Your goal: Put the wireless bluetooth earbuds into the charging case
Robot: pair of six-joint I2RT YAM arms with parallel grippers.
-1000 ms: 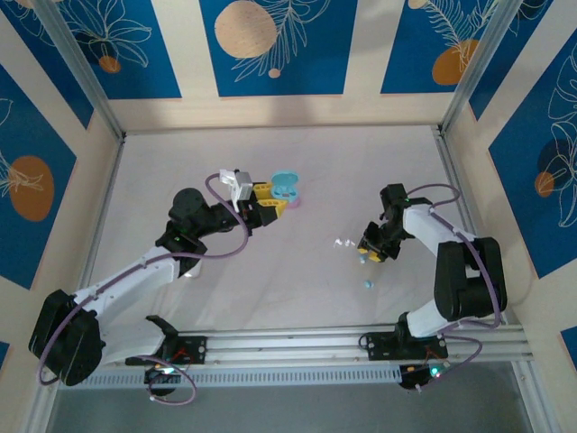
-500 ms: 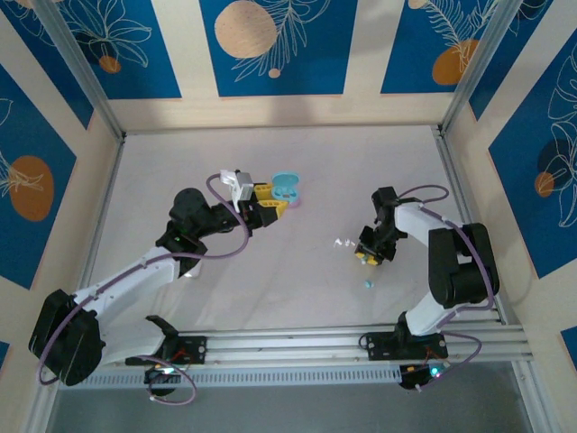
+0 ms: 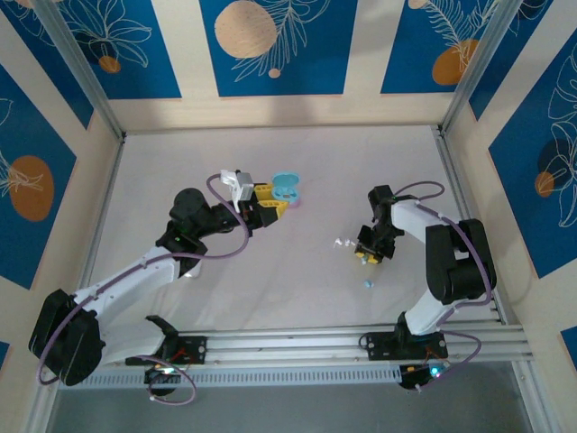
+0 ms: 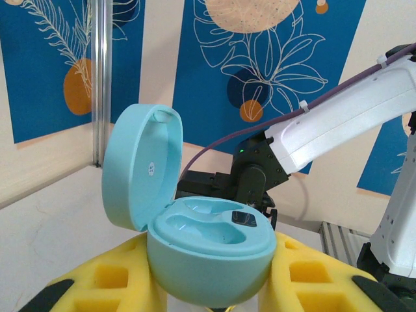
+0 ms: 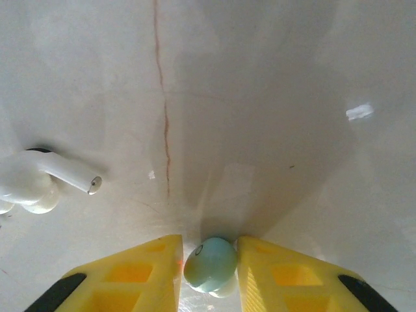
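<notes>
My left gripper (image 4: 211,286) is shut on the teal charging case (image 4: 208,250), gripping its base between the yellow fingers (image 4: 104,279). The round lid (image 4: 140,166) stands open, and both sockets are bare. From above, the case (image 3: 286,187) sits at the table's middle, ahead of the left gripper (image 3: 268,203). My right gripper (image 5: 209,263) is part open around a teal earbud (image 5: 209,264), low over the table. A white earbud pair (image 5: 39,182) lies left of it. From above, the right gripper (image 3: 369,255) is beside the white earbuds (image 3: 343,244). Another teal earbud (image 3: 367,284) lies nearer the bases.
A pink rounded thing (image 3: 296,200) lies against the teal case. The right arm (image 4: 338,127) crosses the left wrist view behind the case. Walls and a metal frame (image 3: 451,162) ring the table, and a rail (image 3: 361,341) runs along the near edge.
The right gripper has lowered slightly and its jaws have narrowed a little around the teal earbud. The right arm's elbow has swung inward. The left arm and case have not moved.
</notes>
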